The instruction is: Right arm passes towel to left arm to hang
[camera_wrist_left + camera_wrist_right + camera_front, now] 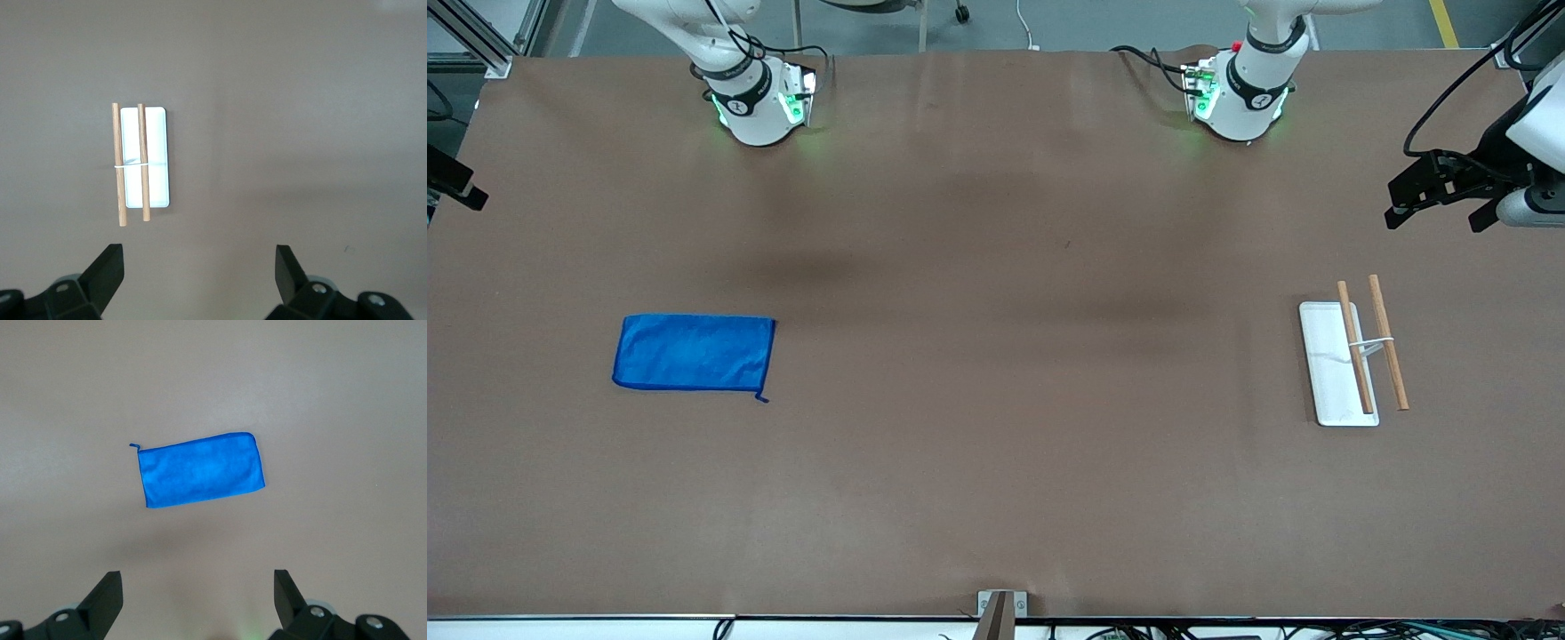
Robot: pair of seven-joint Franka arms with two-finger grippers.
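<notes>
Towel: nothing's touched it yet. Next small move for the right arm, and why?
Probably lower the right gripper straight toward the towel. The towel lies flat on the table, ungripped, at the right arm's end; that gripper is open above it. The left gripper, open, waits over the rack.

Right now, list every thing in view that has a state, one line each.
towel: flat on the table toward the right arm's end, folded, untouched.
rack: white base with two wooden rods, bare, toward the left arm's end.
left gripper: open, empty, high over the table by the rack.
right gripper: open, empty, high over the table by the towel.
</notes>
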